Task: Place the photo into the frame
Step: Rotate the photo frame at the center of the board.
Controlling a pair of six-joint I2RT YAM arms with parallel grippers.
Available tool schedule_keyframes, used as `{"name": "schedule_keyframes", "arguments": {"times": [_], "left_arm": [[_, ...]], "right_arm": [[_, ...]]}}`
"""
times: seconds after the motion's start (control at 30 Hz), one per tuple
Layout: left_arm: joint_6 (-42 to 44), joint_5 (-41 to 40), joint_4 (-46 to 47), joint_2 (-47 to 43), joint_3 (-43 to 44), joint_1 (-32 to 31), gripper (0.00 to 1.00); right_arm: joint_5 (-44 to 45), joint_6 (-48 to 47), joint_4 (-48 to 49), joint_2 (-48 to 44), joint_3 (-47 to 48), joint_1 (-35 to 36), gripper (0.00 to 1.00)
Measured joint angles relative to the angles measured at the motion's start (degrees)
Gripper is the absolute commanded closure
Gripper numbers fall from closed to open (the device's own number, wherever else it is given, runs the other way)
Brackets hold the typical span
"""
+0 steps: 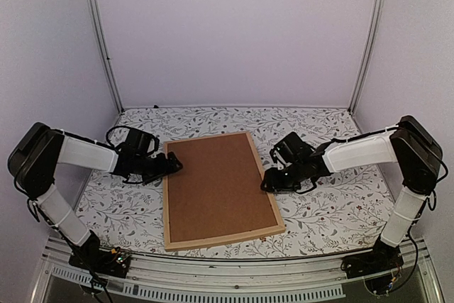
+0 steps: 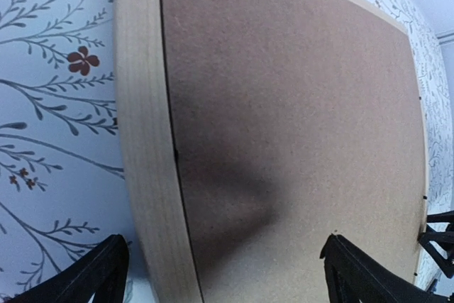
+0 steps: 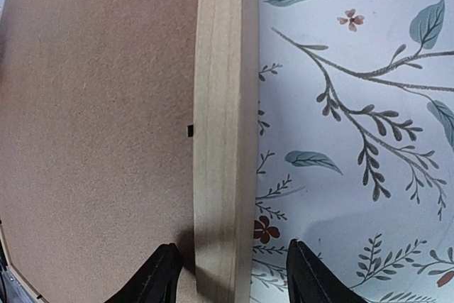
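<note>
We see the frame lying flat in the middle of the counter, back side up. Its long sides run from near to far and it is turned slightly, so the far end leans to the left. It serves as a shallow tray: a brown backing board sits inside it and fills the whole opening, with the light wooden rail showing all round. What lies under the board is hidden from us.

The left tool is at the far part of the frame's left side. In the left wrist view the tool is released, its fingers spread wide. One finger is over the flowered counter and the other over the board, with the left rail between them. We cannot tell whether either finger touches anything.

The right tool is at the middle of the frame's right side. In the right wrist view the tool stands partly spread across the right rail. One finger is on the board side, just beside the wood. The other is over the counter with a clear gap to the rail, so it is not clenched on anything. A small dark tab sits where the board meets that rail.
</note>
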Motion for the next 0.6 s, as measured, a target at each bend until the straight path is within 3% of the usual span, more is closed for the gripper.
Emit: {"name": "schedule_keyframes", "arguments": {"times": [0.6], "left_arm": [[-1.7,-0.9,1.4,0.1,-0.3,-2.1,0.02]], "right_arm": [[-0.4,-0.2,-1.2,-1.8,-0.1,-0.6,0.43]]}}
